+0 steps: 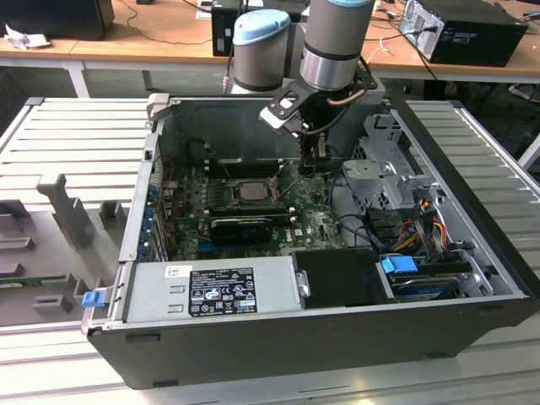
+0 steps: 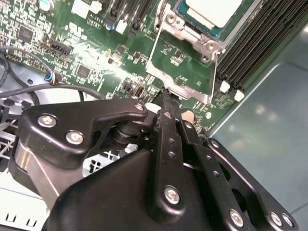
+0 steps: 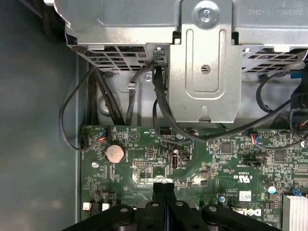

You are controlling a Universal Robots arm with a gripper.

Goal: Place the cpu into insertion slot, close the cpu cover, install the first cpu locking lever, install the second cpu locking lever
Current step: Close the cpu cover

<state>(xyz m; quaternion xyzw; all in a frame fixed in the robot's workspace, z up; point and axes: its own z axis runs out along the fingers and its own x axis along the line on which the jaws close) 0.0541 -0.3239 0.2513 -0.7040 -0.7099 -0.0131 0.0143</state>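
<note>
gripper (image 2: 166, 94): black fingers clenched together, holding nothing | tips sat at edge of open thin grey metal-frame cpu cover (image 2: 152, 53), contact unclear | pale square cpu (image 2: 211, 10) lay in black-and-silver-rimmed insertion slot (image 2: 179, 30)

Inside the open computer case (image 1: 278, 337), the cpu (image 2: 211, 10) and the insertion slot (image 2: 190, 30) run off the picture's edge in the second wrist view. There the gripper (image 2: 166, 95) overlaps the near rim of the cpu cover (image 2: 192, 91), so contact cannot be judged, and its black linkage hides the motherboard (image 2: 72, 48) beneath. In the first wrist view the edge cuts the gripper off behind its fingertips (image 3: 159, 192), and the metal drive cage (image 3: 207, 62) conceals where the black cables (image 3: 159, 110) lead.
</note>
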